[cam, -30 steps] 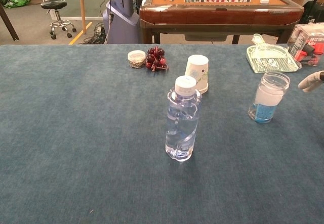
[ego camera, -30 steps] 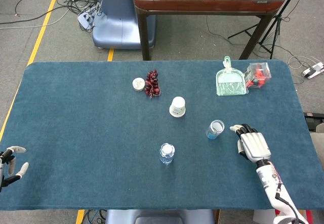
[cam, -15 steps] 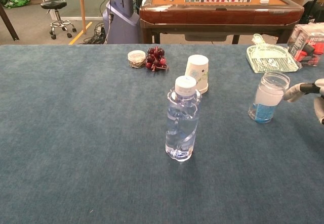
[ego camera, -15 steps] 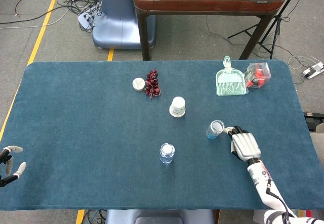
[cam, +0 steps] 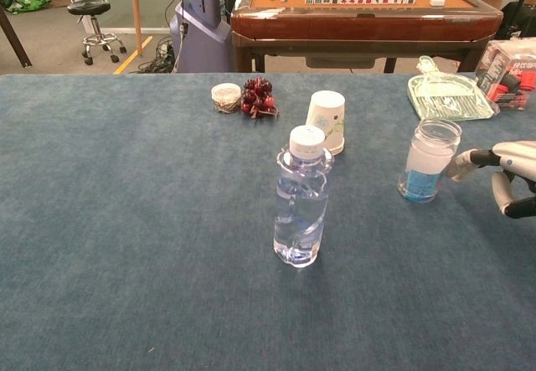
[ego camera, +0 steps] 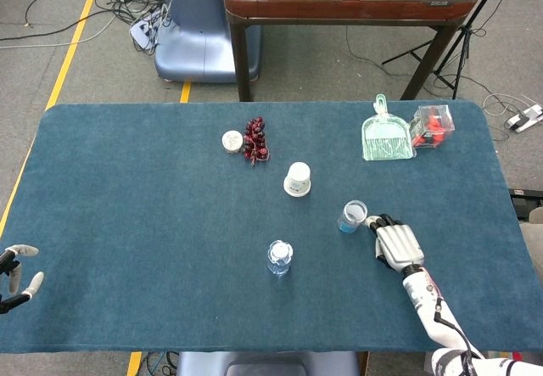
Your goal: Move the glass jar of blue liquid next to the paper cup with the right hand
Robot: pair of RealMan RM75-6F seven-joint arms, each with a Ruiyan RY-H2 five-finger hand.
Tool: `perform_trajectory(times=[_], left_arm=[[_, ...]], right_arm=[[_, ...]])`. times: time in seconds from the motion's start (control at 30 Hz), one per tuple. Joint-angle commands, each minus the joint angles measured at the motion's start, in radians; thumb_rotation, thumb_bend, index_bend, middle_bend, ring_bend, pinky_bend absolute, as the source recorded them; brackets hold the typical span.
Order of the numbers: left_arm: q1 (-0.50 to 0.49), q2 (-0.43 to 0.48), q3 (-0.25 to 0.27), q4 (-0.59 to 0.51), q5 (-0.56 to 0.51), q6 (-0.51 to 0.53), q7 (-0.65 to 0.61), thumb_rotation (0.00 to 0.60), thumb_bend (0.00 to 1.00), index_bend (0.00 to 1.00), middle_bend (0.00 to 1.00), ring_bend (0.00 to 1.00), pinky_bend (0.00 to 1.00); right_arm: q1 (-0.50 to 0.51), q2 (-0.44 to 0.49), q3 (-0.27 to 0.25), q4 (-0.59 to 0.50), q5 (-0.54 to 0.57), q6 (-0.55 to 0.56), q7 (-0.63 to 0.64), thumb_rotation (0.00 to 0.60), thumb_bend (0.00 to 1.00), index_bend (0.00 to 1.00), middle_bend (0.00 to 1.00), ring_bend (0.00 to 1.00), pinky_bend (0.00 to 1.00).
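Note:
The glass jar [ego camera: 352, 216] stands upright on the blue table with blue liquid in its lower part [cam: 427, 162]. The upturned white paper cup [ego camera: 298, 179] sits up and to the left of it, about a jar's width away [cam: 327, 121]. My right hand [ego camera: 394, 244] lies just right of the jar with its fingers apart, and one fingertip touches the jar's side [cam: 511, 178]. It does not wrap around the jar. My left hand [ego camera: 15, 274] hangs at the table's near left edge, fingers spread and holding nothing.
A clear water bottle [ego camera: 280, 257] stands in front of the cup [cam: 301, 197]. Dark red fruit [ego camera: 255, 140] and a small round tin [ego camera: 232, 141] lie at the back. A green dustpan [ego camera: 388, 138] and a clear box [ego camera: 432, 126] sit at the back right.
My right hand has moved left and reached the jar. The jar has slid a little leftward, toward the paper cup. The left hand has barely shifted.

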Motion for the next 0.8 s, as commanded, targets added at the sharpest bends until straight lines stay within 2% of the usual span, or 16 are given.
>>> perform_trajectory(times=[0.03, 0.8], left_arm=[[0.000, 0.001, 0.000, 0.000, -0.001, 0.001, -0.001, 0.600, 0.30, 0.42, 0.81, 0.59, 0.78], [0.004, 0.006, 0.000, -0.002, -0.001, 0.002, -0.007, 0.600, 0.30, 0.42, 0.81, 0.59, 0.78]], right_arm=[[0.005, -0.006, -0.002, 0.002, -0.001, -0.002, 0.002, 0.600, 1.00, 0.22, 0.20, 0.13, 0.30], [0.086, -0.054, 0.017, 0.032, 0.054, -0.019, -0.056, 0.600, 1.00, 0.22, 0.20, 0.13, 0.30]])
